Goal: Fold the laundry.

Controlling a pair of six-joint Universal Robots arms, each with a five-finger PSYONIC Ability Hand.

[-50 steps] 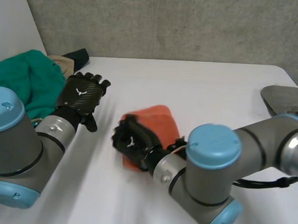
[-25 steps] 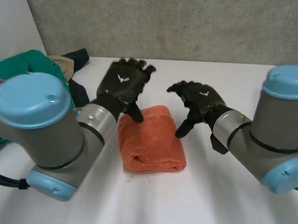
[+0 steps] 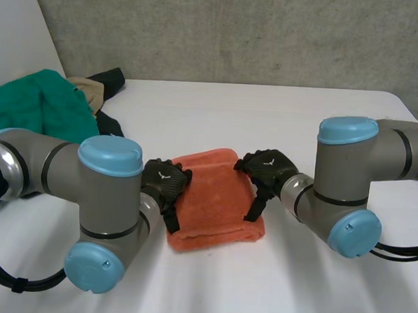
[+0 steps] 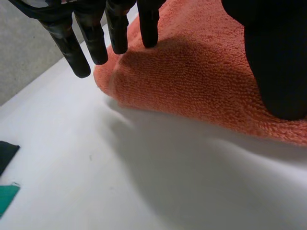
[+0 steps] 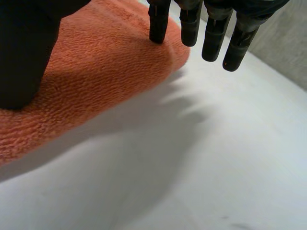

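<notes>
- The orange towel [image 3: 217,199] lies folded into a thick pad in the middle of the counter [image 3: 302,112], a little nearer the front edge.
- The left hand [image 3: 164,184] sits at the towel's left side and the right hand [image 3: 268,170] at its right side, the pad between them.
- In the left wrist view the fingers [image 4: 116,28] are straight and spread, tips at the towel's far corner, and the thumb [image 4: 273,62] rests on top. Nothing is pinched.
- The right wrist view shows the same: straight fingers [image 5: 213,33] apart, one tip touching the terry and the rest over bare counter, with the thumb [image 5: 24,52] on the cloth.
- The towel looks soft, light and grippy, and the loose layers would likely sag or slide open if lifted by one corner. I'd take it by both side edges, pinching through all layers.
- A green cloth [image 3: 36,109] is heaped at the back left corner, apparently waiting unfolded.
</notes>
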